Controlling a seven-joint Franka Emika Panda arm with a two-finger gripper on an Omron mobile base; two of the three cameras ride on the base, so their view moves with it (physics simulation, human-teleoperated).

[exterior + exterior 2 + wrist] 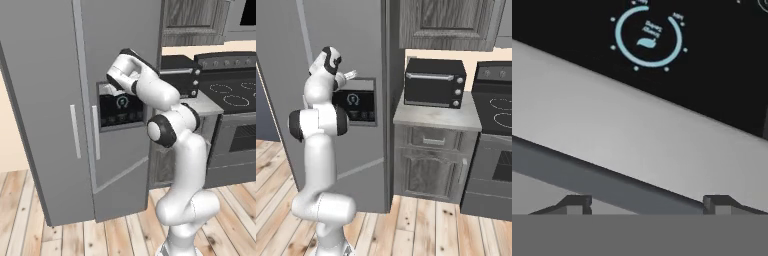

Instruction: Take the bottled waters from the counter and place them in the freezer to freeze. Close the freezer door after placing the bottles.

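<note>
Fingers (647, 204) are seen at the bottom of the hand view: two dark tips set well apart, nothing between them, nothing held. Directly ahead of them a grey ledge and a darker grey band run diagonally, and above that the black dispenser panel (662, 60) with a light-blue ring display (648, 36) is seen close up.

From the left base view, the white arm (175, 145) is seen rising from the lower right, bent at the elbow, with the hand reaching up against the dispenser panel (120, 111) on the freezer door (120, 165). The door is seen shut or nearly so; its lower edge looks slightly proud of the neighbouring plain grey door (42, 100), but whether it is cracked open cannot be told. Two vertical silver handles (95, 132) are seen side by side at the seam between the doors.

From the right base view, the hand is seen just at the upper left corner of the panel (358, 105). To the right of the fridge, the table (436, 116) is seen carrying a black toaster oven (435, 82), over grey wood-grain drawers (428, 162). A black stovetop (501, 112) sits just beside it. The bottled waters cannot be made out on the table or anywhere else. Floor (421, 225) is light wood planks.
</note>
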